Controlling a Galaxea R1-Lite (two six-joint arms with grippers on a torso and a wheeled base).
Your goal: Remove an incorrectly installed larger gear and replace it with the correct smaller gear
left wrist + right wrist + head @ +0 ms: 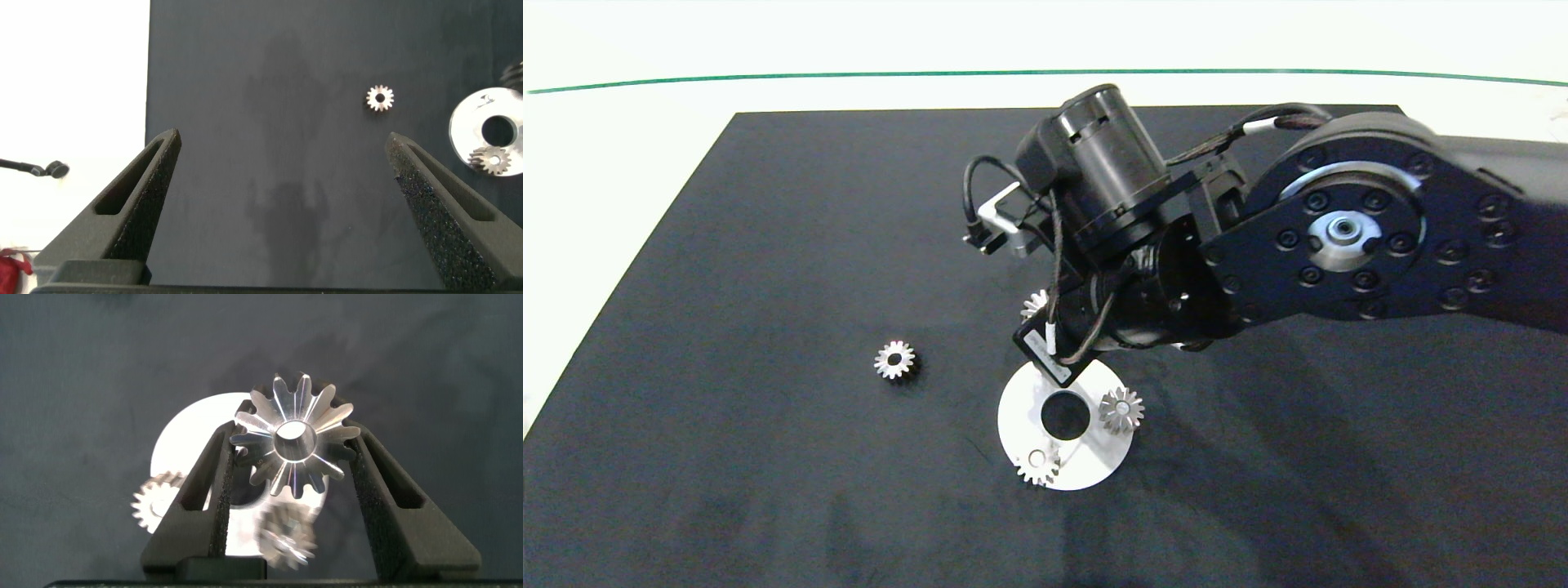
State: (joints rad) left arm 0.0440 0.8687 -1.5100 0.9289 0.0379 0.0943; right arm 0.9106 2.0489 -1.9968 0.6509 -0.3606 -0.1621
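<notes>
Over the black mat, head view: the right arm is reaching in from the right side, its wrist hanging above the white disc [1086, 474]; the right gripper itself is hiding under the wrist.
Disc contents, head view: two small gears [1121, 410] are sitting on the disc beside its centre hole; no other container is showing.
Smaller gear, head view: the smaller gear [895, 360] is lying alone on the mat, well apart from the disc, toward the left.
Left wrist view: the left gripper [282, 163] is hanging released, fingers spread wide, holding nothing, off to the side of the mat.
Right wrist view: the right gripper [292, 453] is clenching the larger gear [296, 443] between both pads, above the disc.
Doing it well: I judge the lift should be going straight up, avoiding the two seated gears, before carrying the gear aside.
</notes>
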